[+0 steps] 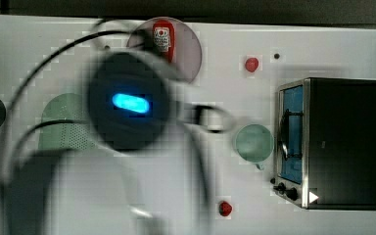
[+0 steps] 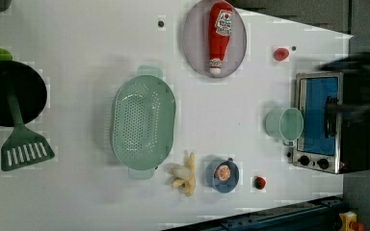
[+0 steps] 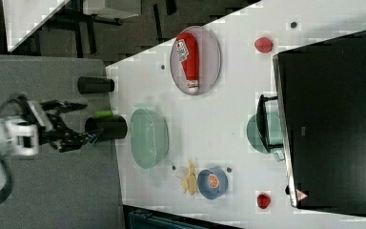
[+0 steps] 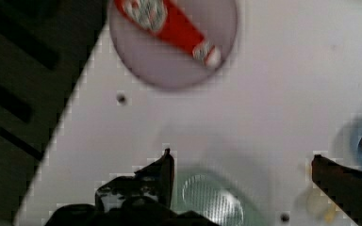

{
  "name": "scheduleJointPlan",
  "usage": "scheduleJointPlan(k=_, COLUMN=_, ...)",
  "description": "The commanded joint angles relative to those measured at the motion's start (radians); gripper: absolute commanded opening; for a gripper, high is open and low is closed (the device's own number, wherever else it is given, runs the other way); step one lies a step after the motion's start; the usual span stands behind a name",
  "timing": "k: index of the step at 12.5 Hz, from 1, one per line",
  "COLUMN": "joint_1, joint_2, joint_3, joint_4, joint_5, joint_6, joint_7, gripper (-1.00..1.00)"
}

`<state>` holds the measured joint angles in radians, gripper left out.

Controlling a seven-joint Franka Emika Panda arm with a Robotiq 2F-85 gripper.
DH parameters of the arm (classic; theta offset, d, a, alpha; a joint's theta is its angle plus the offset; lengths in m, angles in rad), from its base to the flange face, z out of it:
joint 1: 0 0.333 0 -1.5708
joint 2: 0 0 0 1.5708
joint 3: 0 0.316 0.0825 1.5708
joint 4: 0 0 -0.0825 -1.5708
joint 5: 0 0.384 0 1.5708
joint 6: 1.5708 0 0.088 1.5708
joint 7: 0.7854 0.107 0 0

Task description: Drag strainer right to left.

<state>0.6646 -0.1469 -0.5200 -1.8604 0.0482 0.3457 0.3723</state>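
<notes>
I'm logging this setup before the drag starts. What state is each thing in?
strainer: upright on the table, empty, untouched.
end effector: open, holding nothing, high above the table.
ketchup bottle: lying on the plate.
cup: upright by the toaster oven.
toaster oven: door closed.

Pale mint-green oval plastic strainer (image 2: 143,124): matt, bowl dotted w/ fine perforations, smooth rim tabs. Small solid mint-green plastic cup (image 2: 285,125): smooth, slight sheen. Red plastic ketchup bottle (image 2: 220,33) w/ paper-look label lies on a smooth greyish oval plate (image 2: 191,43), near the table's edge. Toaster oven (image 2: 323,122): brushed-metal frame, glossy glass door reflecting blue, black matt casing. White table (image 2: 86,43): smooth, matt. Dark-green slotted plastic spatula (image 2: 23,144): matt. Blue bowl (image 2: 212,177): smooth plastic look.
</notes>
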Motion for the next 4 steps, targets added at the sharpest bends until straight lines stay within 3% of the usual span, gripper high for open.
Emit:
scheduleJointPlan(k=1, joint_1=-0.072, joint_2=-0.022, joint_3=-0.111, joint_4=-0.053, joint_5=-0.165, joint_6=-0.124, joint_7=-0.233, gripper=1.0)
scheduleJointPlan(k=4, joint_1=-0.072, joint_2=-0.106, joint_3=-0.128, joint_4=-0.058, joint_5=-0.216, joint_6=-0.173, joint_7=-0.27, gripper=1.0)
